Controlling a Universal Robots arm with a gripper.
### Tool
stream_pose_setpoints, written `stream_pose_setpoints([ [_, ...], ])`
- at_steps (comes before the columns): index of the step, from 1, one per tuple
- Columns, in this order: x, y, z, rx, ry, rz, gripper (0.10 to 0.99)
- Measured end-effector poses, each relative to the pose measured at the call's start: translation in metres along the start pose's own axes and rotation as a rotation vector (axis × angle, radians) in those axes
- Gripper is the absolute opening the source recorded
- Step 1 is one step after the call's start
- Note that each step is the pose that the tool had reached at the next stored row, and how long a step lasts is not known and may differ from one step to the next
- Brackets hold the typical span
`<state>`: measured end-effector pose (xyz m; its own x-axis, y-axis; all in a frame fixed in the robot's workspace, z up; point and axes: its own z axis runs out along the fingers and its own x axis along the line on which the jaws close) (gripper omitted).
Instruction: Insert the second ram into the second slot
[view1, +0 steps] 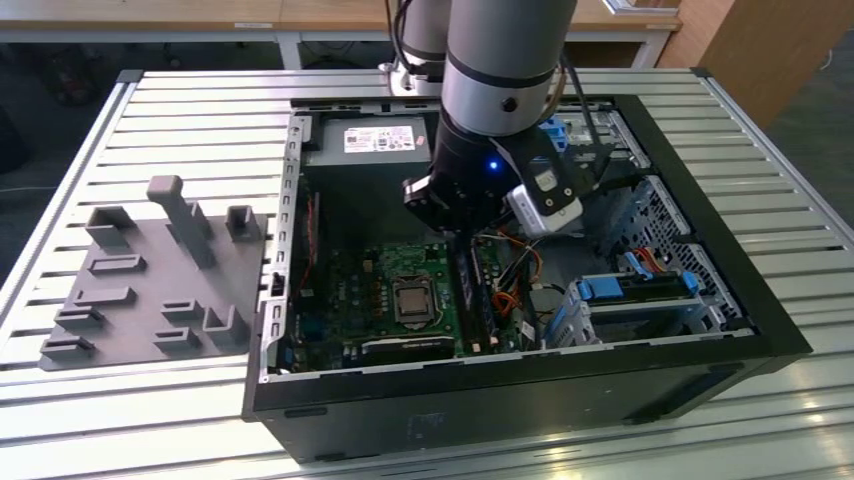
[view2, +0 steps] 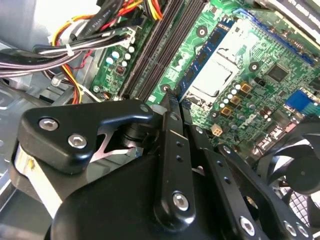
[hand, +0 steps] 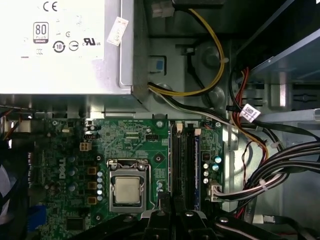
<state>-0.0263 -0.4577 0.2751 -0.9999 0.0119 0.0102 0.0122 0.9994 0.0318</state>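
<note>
In the exterior view, the gripper (view1: 457, 238) reaches down into the open computer case (view1: 767, 320). Its tips sit at one end of the memory slots (view1: 474, 300), which run on away from the fingers across the motherboard (view1: 360, 290).

In the second wrist view, the fingers (view2: 175, 145) are drawn together and we see no gap at their tips. The second ram (view2: 202, 57), a blue board with dark chips, stands on edge. It starts right at the fingertips and runs straight away from them, with dark slots on one side and the processor socket (view2: 215, 75) on the other. We cannot tell whether the tips nip its near end or only rest against it, nor whether it is fully seated.

In the first wrist view, the second ram (hand: 170, 165) is a thin dark strip just ahead of the fingertips, close beside the processor socket (hand: 127, 189).

We judge the stick light, stiff and thin, but easily damaged. Its chips and contact edge should stay untouched. Hold is best taken on the bare long top edge or the short ends, and any pressure should go squarely down along the board, since a tilt could bind it or strain it.
</note>
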Motion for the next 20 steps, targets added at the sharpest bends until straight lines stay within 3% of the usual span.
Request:
stream_pose_setpoints([
  [5,-0.0077,0.0001,0.0006,0.000,0.0005,0.000,0.137],
  [13,-0.0081,-0.0028,0.0058,0.000,0.0012,0.001,0.137],
  [20,-0.0084,-0.0034,0.0161,0.000,0.0051,0.002,0.137],
])
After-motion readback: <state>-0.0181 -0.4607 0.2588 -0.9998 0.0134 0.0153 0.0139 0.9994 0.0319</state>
